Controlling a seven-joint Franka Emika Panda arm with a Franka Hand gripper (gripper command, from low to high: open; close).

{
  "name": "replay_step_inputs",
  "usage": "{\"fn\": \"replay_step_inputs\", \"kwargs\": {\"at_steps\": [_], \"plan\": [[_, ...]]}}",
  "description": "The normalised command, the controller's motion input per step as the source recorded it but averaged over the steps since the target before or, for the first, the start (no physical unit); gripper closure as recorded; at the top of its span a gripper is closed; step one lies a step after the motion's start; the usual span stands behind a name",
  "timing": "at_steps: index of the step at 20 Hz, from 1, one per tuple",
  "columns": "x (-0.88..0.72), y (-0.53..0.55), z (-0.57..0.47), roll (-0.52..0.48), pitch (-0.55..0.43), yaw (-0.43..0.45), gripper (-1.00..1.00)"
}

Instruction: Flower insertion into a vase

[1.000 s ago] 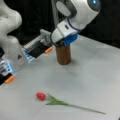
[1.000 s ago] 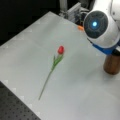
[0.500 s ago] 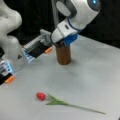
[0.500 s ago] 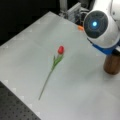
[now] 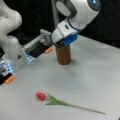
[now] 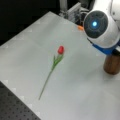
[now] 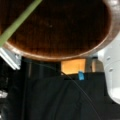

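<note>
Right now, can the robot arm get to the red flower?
Probably yes. The flower lies alone on the open table with nothing over it. The tool is at the vase, well apart from it.

Both front views look down at the table (image 5: 100, 75) from up high, from different sides. Both show the vase (image 5: 63, 54) and the flower (image 6: 56, 61). The wrist view sits very close to the vase's open top (image 7: 57, 30).
</note>
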Motion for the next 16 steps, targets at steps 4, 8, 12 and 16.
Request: {"fn": "replay_step_inputs", "kwargs": {"at_steps": [4,8,12,16], "plan": [[0.12,-0.18,-0.03,0.088,-1.000,0.187,-1.00],[-0.21,-0.37,0.04,0.024,-0.989,0.100,-1.00],[-0.30,-0.63,0.13,0.027,-0.704,0.100,-1.00],[-0.19,-0.57,-0.06,0.060,-0.471,0.155,-1.00]]}}
